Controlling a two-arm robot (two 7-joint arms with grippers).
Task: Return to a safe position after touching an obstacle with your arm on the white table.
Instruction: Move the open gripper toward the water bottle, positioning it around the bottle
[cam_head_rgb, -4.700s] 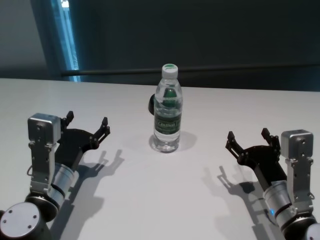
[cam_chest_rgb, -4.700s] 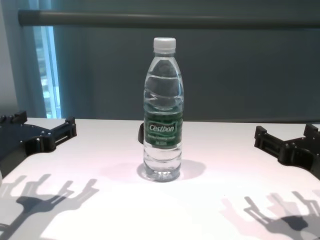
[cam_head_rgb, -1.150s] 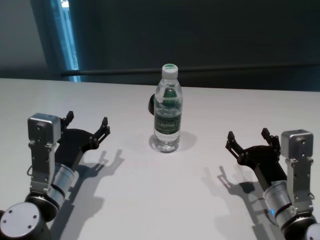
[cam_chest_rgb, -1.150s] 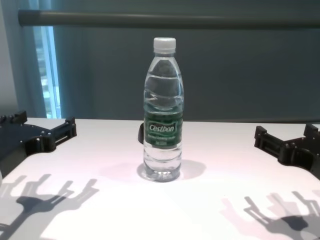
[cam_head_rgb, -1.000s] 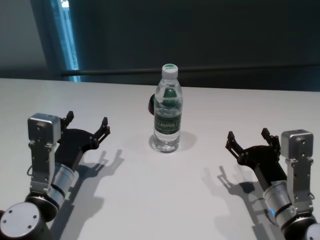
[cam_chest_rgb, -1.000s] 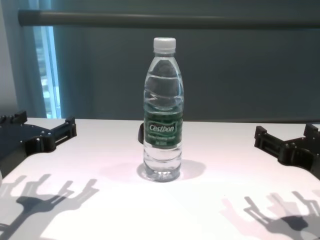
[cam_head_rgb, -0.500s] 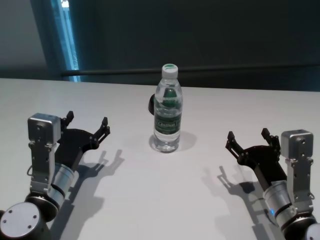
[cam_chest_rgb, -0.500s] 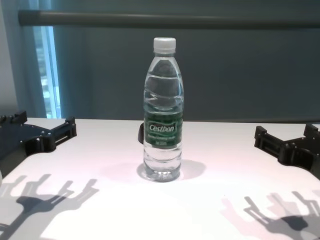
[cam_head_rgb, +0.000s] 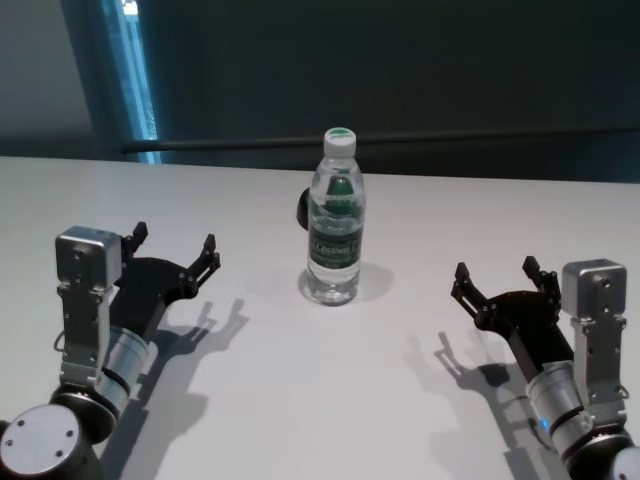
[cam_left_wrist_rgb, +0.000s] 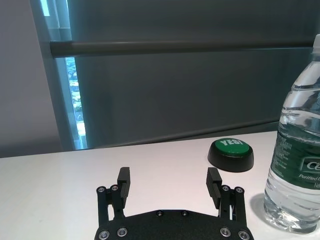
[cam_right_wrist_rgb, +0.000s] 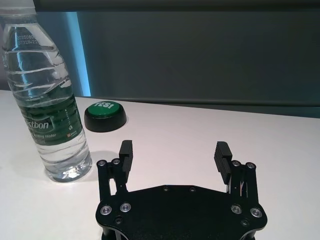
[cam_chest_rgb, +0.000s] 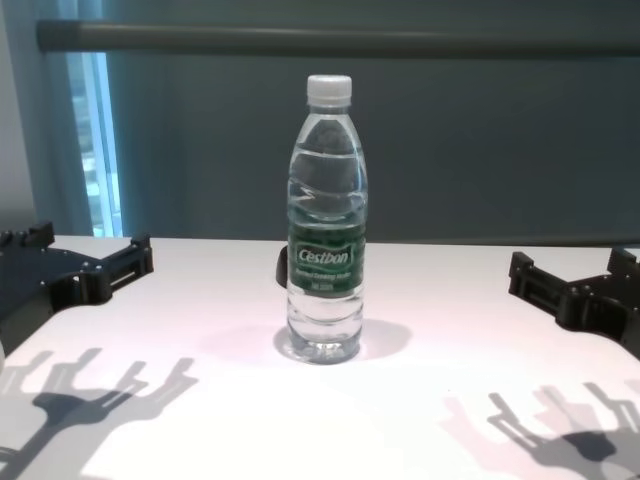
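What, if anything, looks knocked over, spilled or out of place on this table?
Nothing stands out. The water bottle stands upright and capped on the white table, with no spill around its base. The green button sits flat behind it. The left gripper and right gripper hang open on either side, clear of the bottle.

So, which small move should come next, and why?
Probably one arm should swing slowly inward toward the water bottle. It stands upright mid-table, untouched; the left gripper and right gripper hover open, well apart on either side. Which arm leads, I cannot tell.
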